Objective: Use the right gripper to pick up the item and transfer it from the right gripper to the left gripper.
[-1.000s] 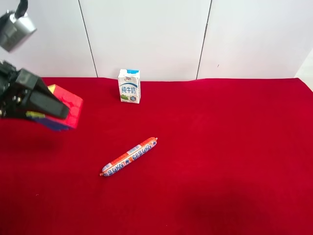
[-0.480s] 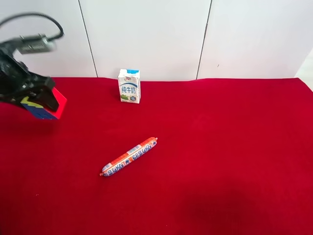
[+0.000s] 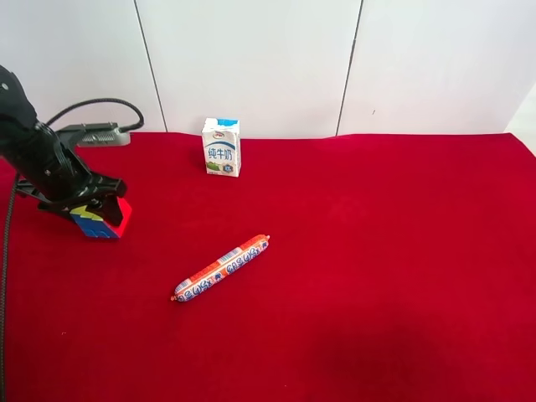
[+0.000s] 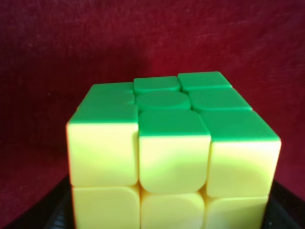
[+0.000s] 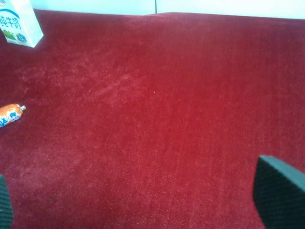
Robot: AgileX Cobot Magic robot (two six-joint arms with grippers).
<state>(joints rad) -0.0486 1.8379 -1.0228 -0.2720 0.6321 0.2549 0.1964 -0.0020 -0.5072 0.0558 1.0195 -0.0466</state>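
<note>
Puzzle cube (image 3: 105, 219) pinched in the left end effector (image 3: 88, 209) low over the red table (image 3: 377, 251) at the exterior high view's left, right end effector (image 5: 143, 202) spread, nothing held, milk carton (image 3: 222, 146) and sausage stick (image 3: 222, 268) well apart from the cube

The high camera looks down across the red bench (image 3: 377, 276) toward the white wall, the right wrist camera skims low over bare cloth and shares the carton (image 5: 16, 24) and sausage (image 5: 9, 115) with it, and the left wrist camera sits hard against the cube (image 4: 171, 152).
</note>
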